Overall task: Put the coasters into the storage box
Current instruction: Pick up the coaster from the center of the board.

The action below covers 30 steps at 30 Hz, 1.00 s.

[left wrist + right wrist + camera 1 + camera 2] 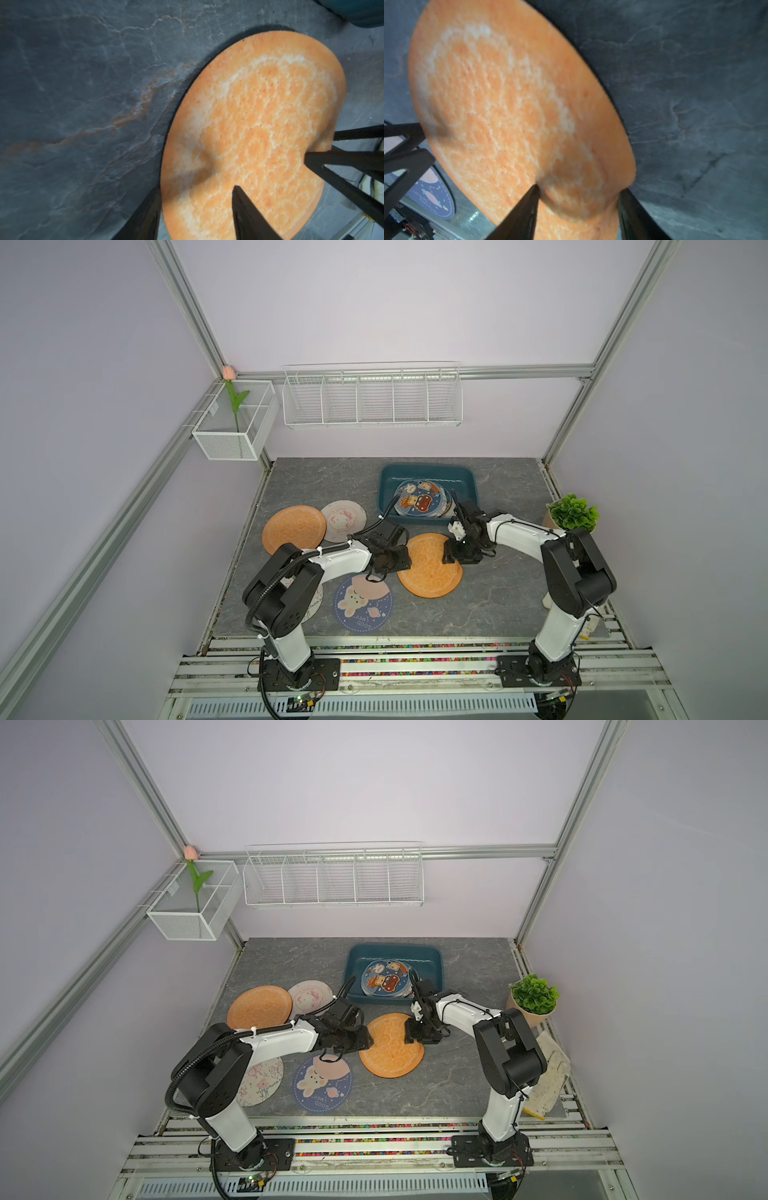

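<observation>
Orange coaster (430, 568), the 1 in hand, sits just outside the storage box (428, 468) on its robot-facing side, over the grey tabletop (507, 597). Dark shadow under its rim suggests it is partly raised. It looks thin, light and floppy: the felt-like face buckles where it is squeezed, so it would likely sag if carried by 1 edge, and holding 2 opposite rims seems the sound choice. The right gripper (579, 191) pinches 1 side of the rim, a ridge of mat bunched between its fingers. The left gripper (197, 189) grips the opposite side, 1 finger on the face and 1 at the edge. Both arms reach inward with wrists bent down, facing each other across it. A stack of printed coasters (422, 499) lies inside the box. A second orange coaster (293, 529), a pale bunny coaster (343, 520), a blue bunny coaster (363, 603) and a floral coaster (264, 1081) lie farther from the box.
</observation>
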Each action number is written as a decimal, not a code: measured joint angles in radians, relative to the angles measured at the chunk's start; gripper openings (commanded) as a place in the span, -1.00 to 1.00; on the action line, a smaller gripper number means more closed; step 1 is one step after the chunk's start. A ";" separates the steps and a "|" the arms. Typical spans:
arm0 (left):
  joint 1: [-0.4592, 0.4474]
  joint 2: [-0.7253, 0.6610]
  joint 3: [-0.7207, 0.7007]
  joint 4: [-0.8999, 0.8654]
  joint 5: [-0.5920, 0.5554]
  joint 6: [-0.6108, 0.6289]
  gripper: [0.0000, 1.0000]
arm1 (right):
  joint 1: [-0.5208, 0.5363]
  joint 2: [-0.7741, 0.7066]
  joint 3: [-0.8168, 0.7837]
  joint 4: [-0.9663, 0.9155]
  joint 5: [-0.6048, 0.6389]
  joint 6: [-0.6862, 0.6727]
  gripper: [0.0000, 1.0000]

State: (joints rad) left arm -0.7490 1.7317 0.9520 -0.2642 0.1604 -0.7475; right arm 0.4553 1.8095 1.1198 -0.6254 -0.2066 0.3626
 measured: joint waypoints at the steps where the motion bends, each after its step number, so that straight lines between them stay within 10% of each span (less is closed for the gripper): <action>1: 0.000 0.000 0.000 0.000 -0.001 0.000 0.09 | 0.000 0.001 0.000 0.000 -0.001 0.003 -0.06; 11: 0.000 0.000 0.000 -0.001 -0.006 0.000 0.10 | 0.011 0.018 -0.003 0.024 -0.039 0.011 -0.84; 30: 0.060 -0.174 -0.056 -0.033 -0.014 -0.018 0.51 | 0.031 -0.135 0.042 -0.135 -0.060 0.003 -0.86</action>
State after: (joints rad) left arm -0.6888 1.5581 0.8963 -0.2970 0.1467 -0.7658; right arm 0.4862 1.6741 1.1614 -0.7609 -0.2668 0.3660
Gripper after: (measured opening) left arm 0.739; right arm 0.138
